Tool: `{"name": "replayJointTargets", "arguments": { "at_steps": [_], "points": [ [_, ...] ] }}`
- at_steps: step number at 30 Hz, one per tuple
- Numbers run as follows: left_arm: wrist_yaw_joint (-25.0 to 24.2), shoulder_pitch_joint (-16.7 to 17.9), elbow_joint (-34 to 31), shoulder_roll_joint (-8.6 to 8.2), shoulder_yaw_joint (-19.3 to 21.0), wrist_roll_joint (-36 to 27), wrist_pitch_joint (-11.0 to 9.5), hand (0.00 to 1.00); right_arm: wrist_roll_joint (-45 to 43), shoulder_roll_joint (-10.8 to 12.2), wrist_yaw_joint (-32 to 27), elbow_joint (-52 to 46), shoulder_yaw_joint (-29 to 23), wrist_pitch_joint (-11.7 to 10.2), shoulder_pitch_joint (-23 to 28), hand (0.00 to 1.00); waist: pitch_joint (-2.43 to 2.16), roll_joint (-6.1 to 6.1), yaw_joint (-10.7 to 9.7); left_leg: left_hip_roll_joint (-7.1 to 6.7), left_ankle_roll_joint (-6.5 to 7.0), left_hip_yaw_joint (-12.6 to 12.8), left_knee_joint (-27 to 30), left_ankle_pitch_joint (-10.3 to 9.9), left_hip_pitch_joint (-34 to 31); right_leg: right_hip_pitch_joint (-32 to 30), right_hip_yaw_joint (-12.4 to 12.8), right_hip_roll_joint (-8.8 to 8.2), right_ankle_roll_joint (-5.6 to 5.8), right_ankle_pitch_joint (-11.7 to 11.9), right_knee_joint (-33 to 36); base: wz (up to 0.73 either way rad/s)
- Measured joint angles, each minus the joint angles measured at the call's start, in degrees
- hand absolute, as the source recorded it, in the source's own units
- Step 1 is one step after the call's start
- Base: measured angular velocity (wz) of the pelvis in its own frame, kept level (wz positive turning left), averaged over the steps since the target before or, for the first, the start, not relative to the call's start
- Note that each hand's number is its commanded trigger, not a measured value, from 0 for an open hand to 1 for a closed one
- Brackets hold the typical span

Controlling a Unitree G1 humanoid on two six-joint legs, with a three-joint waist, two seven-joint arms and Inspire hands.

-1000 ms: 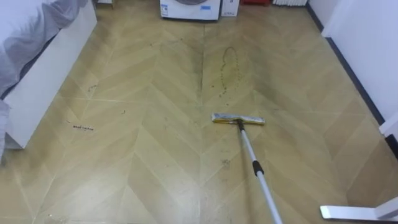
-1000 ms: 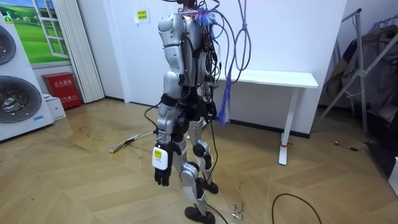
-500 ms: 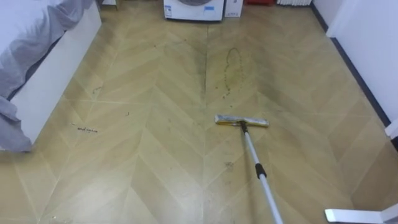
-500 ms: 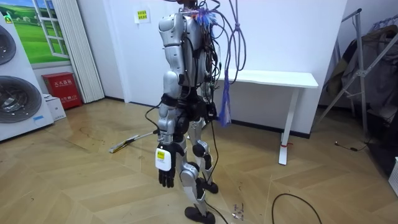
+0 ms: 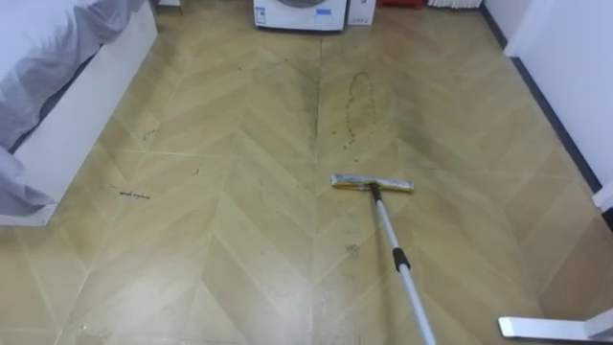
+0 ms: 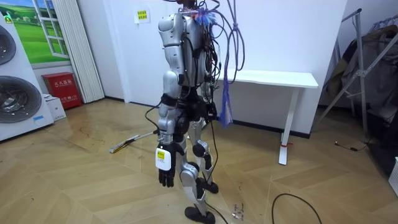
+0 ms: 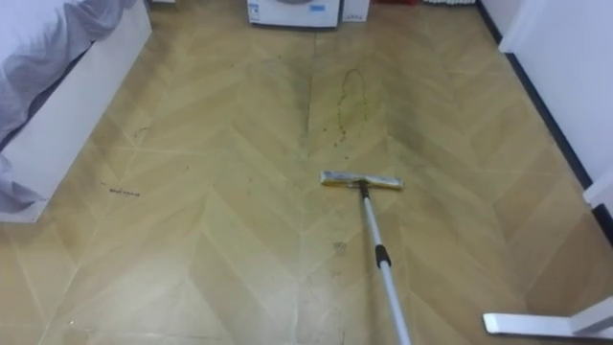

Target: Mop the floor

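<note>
Room view: the robot stands upright on the wooden floor, facing the washing machines at the room view's left, with a white worktop behind it. Its left robot hand hangs beside its thigh, fingers loose and holding nothing. Over the past second it has sunk slightly and then settled. The mop lies low to the floor on the robot's far side. Its handle runs behind the robot's hip, so I cannot tell whether anything grips the upper end.

Eye views, looking down: the mop's flat head rests on the floor ahead of the robot, the handle slanting back to the lower right edge. Beyond the head, apart from it, is a dark ring-shaped stain with specks trailing below. A bed stands at the left. The whole picture has drifted a little, which is the camera's own movement. Against the stain and the floor pattern, the mop head sits where it sat a second ago.

Judgement: no wiping stroke is under way, and the stain looks unmopped. The head would need pushing forward to reach it.
</note>
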Motion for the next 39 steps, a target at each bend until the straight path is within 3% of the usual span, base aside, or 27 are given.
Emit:
{"name": "replayJointTargets", "arguments": {
  "at_steps": [4, 9, 17, 22, 25, 27, 28, 30, 32, 33, 34, 35, 36, 37, 38, 39],
  "points": [
    [0.6, -2.3, 0.0, -0.02, -0.4, -0.1, 0.0, 0.0, 0.1, 0.0, -0.5, -0.1, 0.0, 0.4, -2.1, 1.0, -0.08, 0.29, 0.0, -0.03, 0.0, -0.1, 2.1, 0.0, -4.6, -4.4, 0.1, -0.21, -0.42, 0.0, 2.0, 0.02],
    [2.8, -4.9, 0.5, -0.2, -2.7, -0.1, -0.6, 0.0, 0.5, -0.1, -2.3, 0.1, 0.6, 0.3, -4.0, 1.0, 0.15, 0.55, 0.0, 0.06, 0.0, -0.1, 3.5, 0.0, -8.7, -8.8, 0.4, -0.27, -0.98, 0.1, 3.8, -0.01],
    [5.3, -7.6, 2.1, -0.78, -3.6, -0.1, -0.7, 0.0, 4.1, -0.1, -6.2, 0.6, 1.9, -0.3, -7.3, 1.0, 0.33, 1.08, 0.0, -0.24, -0.05, -0.2, 9.2, 0.0, -21.2, -20.5, 0.1, -1.15, -1.92, 0.2, 8.5, 0.04],
    [7.5, -8.2, 1.8, -1.68, -3.8, -0.1, -0.7, 0.0, 10.2, -0.5, -9.6, 0.6, 2.3, -1.2, -7.3, 1.0, 0.63, 0.7, 0.1, -2.1, -0.2, 0.1, 17.7, -0.1, -33.6, -33.4, 0.1, -4.43, -2.44, -3.1, 19.2, 0.2],
    [8.2, -8.2, 1.6, -1.69, -3.8, -0.1, -0.7, 0.0, 14.4, -0.7, -10.1, 1.8, 3.1, -1.6, -7.2, 1.0, 0.8, 1.05, 0.7, -1.94, -1.25, 0.3, 25.4, -1.5, -39.8, -38.2, -0.3, -5.07, -3.4, -5.3, 25.0, 0.18],
    [8.6, -8.3, 1.7, -1.6, -4.4, -1.9, -0.8, 0.0, 16.5, -1.2, -10.3, 2.5, 4.4, -1.6, -7.0, 1.0, 0.99, 1.4, 2.1, -1.64, -2.11, -0.3, 31.5, -3.1, -43.2, -40.4, -0.5, -5.06, -4.18, -7.8, 29.6, 0.11],
    [8.6, -8.3, 1.6, -1.67, -4.6, -2.6, -1.0, 0.0, 17.3, -1.6, -10.3, 3.1, 4.5, -1.9, -6.9, 1.0, 0.96, 1.57, 2.6, -1.37, -2.63, -0.3, 35.8, -3.5, -45.4, -41.8, -0.7, -5.42, -5.13, -9.7, 32.7, 0.18],
    [8.8, -8.2, 1.7, -1.32, -5.9, -5.9, -2.0, 0.0, 18.4, -1.9, -10.2, 4.2, 4.4, -2.6, -7.6, 1.0, 0.87, 1.78, 3.4, -0.69, -2.78, -0.2, 43.2, -3.4, -49.2, -43.6, -1.3, -5.95, -5.77, -12.1, 37.1, 0.2],
    [9.3, -8.0, 2.1, -0.59, -8.3, -10.3, -2.4, 0.0, 18.5, -2.3, -10.1, 5.8, 4.4, -3.0, -9.7, 1.0, 0.89, 1.9, 4.4, 0.41, -3.46, 0.1, 52.8, 0.6, -54.7, -45.1, -1.1, -5.36, -6.47, -14.3, 41.4, 0.03],
    [9.8, -7.6, 2.1, -0.49, -9.8, -12.7, -2.9, 0.0, 18.5, -3.2, -9.7, 6.7, 4.4, -2.7, -11.8, 1.0, 1.14, 1.45, 5.9, 1.18, -3.5, 0.5, 60.3, 7.1, -59.4, -46.1, -0.6, -5.06, -7.36, -15.3, 43.6, -0.34],
    [9.9, -7.0, 2.0, -0.5, -10.6, -14.7, -3.5, 0.0, 18.5, -4.5, -8.9, 7.4, 4.3, -2.7, -14.5, 1.0, 1.32, 0.98, 7.5, 1.56, -4.13, 1.5, 67.7, 16.6, -64.3, -47.0, 0.3, -4.98, -8.27, -15.7, 45.7, -0.48],
    [9.9, -6.6, 2.0, -0.48, -10.9, -15.9, -4.0, 0.0, 18.5, -5.4, -8.2, 7.5, 3.9, -2.7, -16.1, 1.0, 1.52, 0.64, 8.4, 1.48, -4.47, 2.4, 72.4, 18.9, -67.0, -47.5, 1.0, -5.06, -8.8, -15.9, 46.6, -0.68],
    [9.8, -6.6, 2.1, -0.46, -11.1, -17.7, -4.7, 0.0, 18.3, -6.9, -6.8, 7.5, 3.9, -2.7, -19.8, 1.0, 1.8, 0.04, 9.7, 1.82, -4.05, 4.5, 81.9, 19.1, -72.1, -48.4, 2.4, -5.24, -9.1, -15.9, 47.8, -0.73],
    [9.7, -6.0, 2.4, -0.17, -11.1, -19.1, -5.4, 0.0, 18.1, -7.6, -5.6, 7.6, 4.2, -3.2, -23.7, 1.0, 2.02, -0.34, 11.1, 2.31, -2.81, 7.0, 86.1, 17.8, -75.6, -48.6, 3.5, -5.79, -9.05, -16.0, 47.9, -0.71],
    [9.6, -5.9, 2.3, 0.26, -11.1, -19.7, -6.2, 0.0, 18.7, -8.1, -4.4, 8.2, 4.6, -4.1, -26.2, 1.0, 2.62, -1.5, 11.5, 2.16, -1.68, 8.6, 85.4, 15.4, -77.1, -48.2, 4.2, -7.12, -8.82, -16.1, 47.6, -0.41],
    [9.5, -5.7, 2.1, 0.53, -11.1, -19.7, -6.7, 0.0, 18.9, -8.2, -3.8, 8.0, 4.7, -4.3, -27.3, 1.0, 2.61, -2.26, 11.6, 2.1, -1.43, 9.1, 83.4, 14.3, -77.2, -48.1, 4.6, -7.55, -8.36, -16.3, 47.3, -0.08]
  ]
}}
